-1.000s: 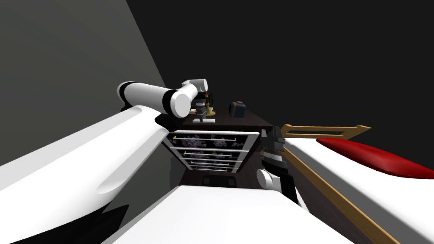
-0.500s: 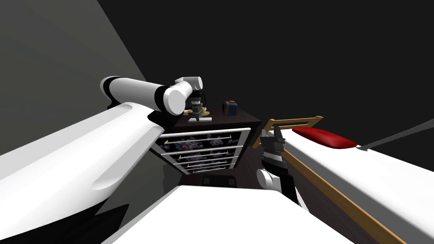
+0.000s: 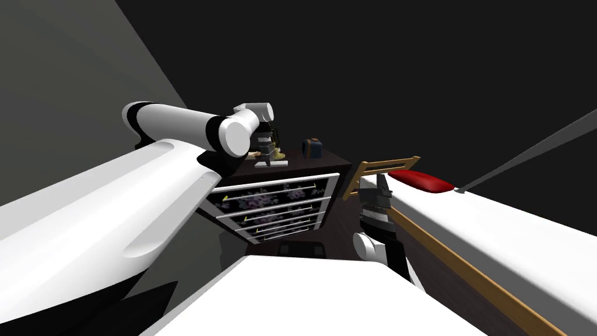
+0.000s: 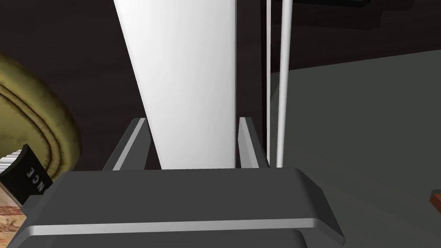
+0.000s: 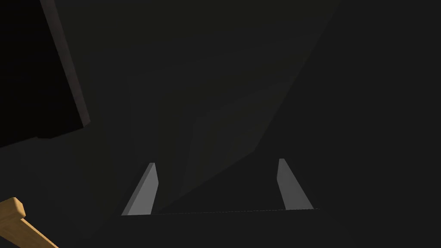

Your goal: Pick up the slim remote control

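Left wrist view showed the left end effector (image 4: 192, 122) pinching the white remote (image 4: 185, 77). The right end effector (image 5: 215, 165) stood spread.

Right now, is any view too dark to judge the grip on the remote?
Left wrist view: bright, the remote plain white, pressed between the fingers of the left gripper. Right wrist view: very dim, right gripper open. Head view: rolled, walls dark, dresser front lit.

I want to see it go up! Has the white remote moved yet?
No. The white remote lies in the same spot on the dresser top, just as far from the blue box; my body turned.
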Available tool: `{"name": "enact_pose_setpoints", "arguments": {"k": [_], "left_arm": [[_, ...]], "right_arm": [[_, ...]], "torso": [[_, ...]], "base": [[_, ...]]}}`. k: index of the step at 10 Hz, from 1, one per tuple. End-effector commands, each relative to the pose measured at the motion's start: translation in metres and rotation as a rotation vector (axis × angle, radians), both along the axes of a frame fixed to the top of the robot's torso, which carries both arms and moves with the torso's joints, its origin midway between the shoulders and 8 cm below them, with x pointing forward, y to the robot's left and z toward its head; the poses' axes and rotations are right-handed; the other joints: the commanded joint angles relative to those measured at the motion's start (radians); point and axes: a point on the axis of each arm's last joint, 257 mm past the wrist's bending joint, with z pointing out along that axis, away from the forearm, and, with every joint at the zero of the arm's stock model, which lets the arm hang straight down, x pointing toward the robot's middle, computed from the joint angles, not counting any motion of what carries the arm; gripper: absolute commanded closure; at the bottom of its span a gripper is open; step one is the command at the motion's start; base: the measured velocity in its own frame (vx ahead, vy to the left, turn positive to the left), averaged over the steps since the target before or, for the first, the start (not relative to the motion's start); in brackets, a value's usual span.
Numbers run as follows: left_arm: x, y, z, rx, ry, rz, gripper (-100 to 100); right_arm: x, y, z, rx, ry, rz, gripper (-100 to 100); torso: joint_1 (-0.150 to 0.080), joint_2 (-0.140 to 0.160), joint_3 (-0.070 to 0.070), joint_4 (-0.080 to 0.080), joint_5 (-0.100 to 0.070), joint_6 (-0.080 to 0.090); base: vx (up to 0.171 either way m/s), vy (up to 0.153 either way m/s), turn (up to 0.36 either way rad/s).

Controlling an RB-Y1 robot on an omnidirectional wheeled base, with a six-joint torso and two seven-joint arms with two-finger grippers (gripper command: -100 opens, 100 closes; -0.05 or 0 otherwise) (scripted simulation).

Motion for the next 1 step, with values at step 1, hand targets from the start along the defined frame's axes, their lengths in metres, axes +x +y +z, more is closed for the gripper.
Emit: {"name": "enact_pose_setpoints", "arguments": {"k": [1], "left_arm": [[0.0, 0.0, 0.0, 0.0, 0.0, 0.0, 0]], "right_arm": [[0.0, 0.0, 0.0, 0.0, 0.0, 0.0, 0]], "torso": [[0.0, 0.0, 0.0, 0.0, 0.0, 0.0]], "base": [[0.0, 0.0, 0.0]]}}
